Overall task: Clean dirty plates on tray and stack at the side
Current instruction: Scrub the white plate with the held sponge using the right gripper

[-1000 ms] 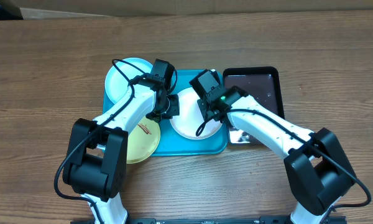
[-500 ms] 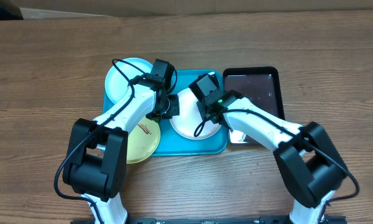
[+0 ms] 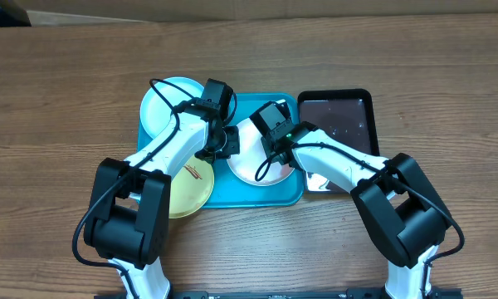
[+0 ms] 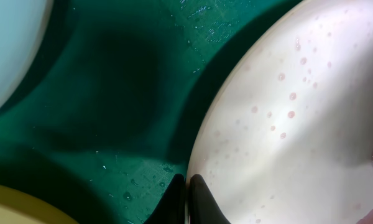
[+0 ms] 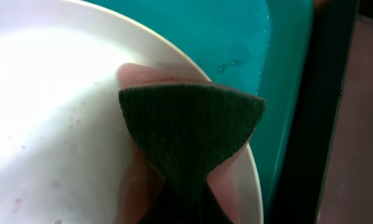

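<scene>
The white plate (image 3: 247, 166) lies in the turquoise tray (image 3: 257, 196), wet with small pinkish droplets. My left gripper (image 3: 226, 143) is shut on its left rim (image 4: 188, 186). My right gripper (image 3: 270, 149) is shut on a dark green scouring pad (image 5: 189, 130) pressed on the plate's right part, near its rim. The light blue plate (image 3: 159, 108) leans over the tray's far left corner. The yellow-green plate (image 3: 191, 191), with a brown smear, overlaps the tray's front left edge.
A glossy black tray (image 3: 340, 116) sits right against the turquoise tray's right side and also shows in the right wrist view (image 5: 360, 124). Bare wooden table surrounds both trays.
My right gripper with the pad has come down a little onto the white plate. The left arm and the plates have not moved.
</scene>
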`<state>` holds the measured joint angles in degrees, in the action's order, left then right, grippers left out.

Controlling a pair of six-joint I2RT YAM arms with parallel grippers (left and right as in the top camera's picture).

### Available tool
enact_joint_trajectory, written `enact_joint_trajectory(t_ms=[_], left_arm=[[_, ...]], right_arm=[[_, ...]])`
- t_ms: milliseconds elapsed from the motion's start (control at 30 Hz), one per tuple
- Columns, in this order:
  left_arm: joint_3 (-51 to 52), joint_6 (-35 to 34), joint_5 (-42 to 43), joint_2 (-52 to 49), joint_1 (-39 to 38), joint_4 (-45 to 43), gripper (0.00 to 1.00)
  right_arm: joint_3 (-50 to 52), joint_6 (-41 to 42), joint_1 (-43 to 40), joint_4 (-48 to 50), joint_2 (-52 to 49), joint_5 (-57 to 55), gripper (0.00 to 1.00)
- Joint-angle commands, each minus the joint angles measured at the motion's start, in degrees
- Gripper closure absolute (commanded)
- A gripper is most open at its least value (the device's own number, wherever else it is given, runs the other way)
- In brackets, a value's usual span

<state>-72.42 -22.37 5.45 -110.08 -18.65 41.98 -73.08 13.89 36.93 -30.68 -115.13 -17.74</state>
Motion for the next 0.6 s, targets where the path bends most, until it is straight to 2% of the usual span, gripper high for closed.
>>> enact_joint_trajectory(t_ms=[0, 300, 567], left_arm=[[-0.92, 0.07, 0.42, -0.81, 0.09, 0.2, 0.96], [-0.92, 0.09, 0.37, -0.81, 0.09, 0.13, 0.96], [-0.92, 0.07, 0.39, -0.81, 0.09, -0.22, 0.96]], right_arm=[[0.48, 0.68, -0.98, -0.72, -3.21, 7.26, 0.96], [0.48, -0.79, -4.59, -0.46, -3.52, 18.95, 0.96], [0.48, -0.79, -5.22, -0.24, -4.0, 20.31, 0.96]])
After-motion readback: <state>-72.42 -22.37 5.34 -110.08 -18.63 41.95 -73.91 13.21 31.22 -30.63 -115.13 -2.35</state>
